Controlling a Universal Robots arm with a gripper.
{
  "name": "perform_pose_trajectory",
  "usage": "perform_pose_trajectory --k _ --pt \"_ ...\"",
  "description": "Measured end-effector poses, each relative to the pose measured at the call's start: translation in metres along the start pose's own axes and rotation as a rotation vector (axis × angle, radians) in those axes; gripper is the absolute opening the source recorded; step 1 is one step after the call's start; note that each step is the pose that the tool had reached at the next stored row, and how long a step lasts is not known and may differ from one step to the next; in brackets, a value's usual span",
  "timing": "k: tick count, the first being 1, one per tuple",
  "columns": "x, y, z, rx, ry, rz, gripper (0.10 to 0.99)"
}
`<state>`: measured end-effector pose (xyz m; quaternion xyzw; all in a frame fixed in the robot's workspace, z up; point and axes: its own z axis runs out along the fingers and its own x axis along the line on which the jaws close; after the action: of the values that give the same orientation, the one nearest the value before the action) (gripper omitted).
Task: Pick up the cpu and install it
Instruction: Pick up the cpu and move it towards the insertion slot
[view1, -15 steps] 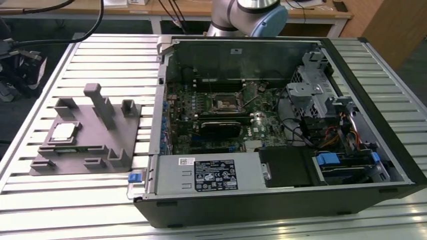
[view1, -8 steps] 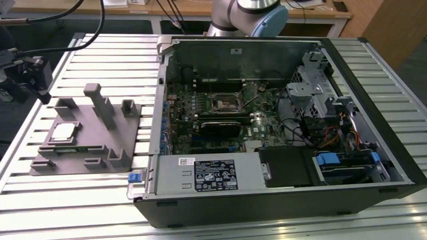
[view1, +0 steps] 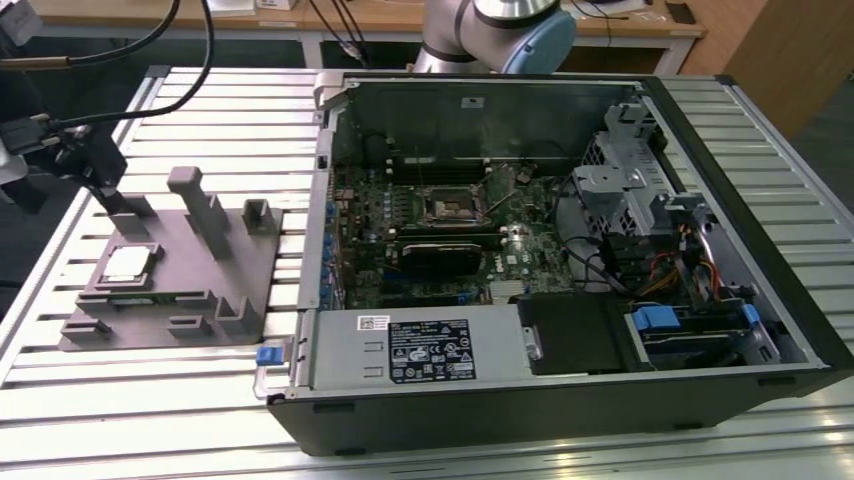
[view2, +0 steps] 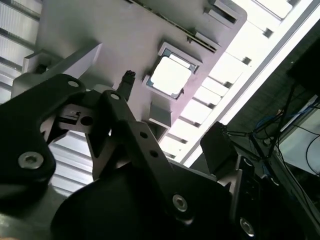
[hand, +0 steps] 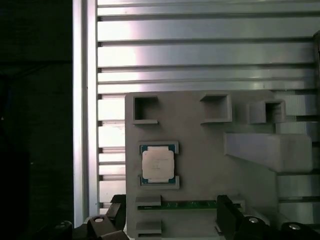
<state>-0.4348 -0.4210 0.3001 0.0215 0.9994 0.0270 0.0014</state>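
The cpu, a small square chip with a pale silvery top, lies flat in a framed recess of the grey plastic block. In the exterior view my gripper hangs above the block's far left corner, over and behind the chip. In both wrist views its two dark fingers stand wide apart with nothing between them: my gripper is open and clear of the chip. The dark square socket sits on the motherboard inside the open computer case.
The open computer case fills the exterior view's right and middle, with drive cages, cables and a power supply inside. Upright posts rise from the grey block. All stands on a ribbed aluminium table. Cables hang at the far left.
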Motion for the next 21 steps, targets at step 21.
perform_pose_trajectory --k 21 --pt "-0.0004 -0.0008 0.0241 -0.003 0.0000 0.000 0.820"
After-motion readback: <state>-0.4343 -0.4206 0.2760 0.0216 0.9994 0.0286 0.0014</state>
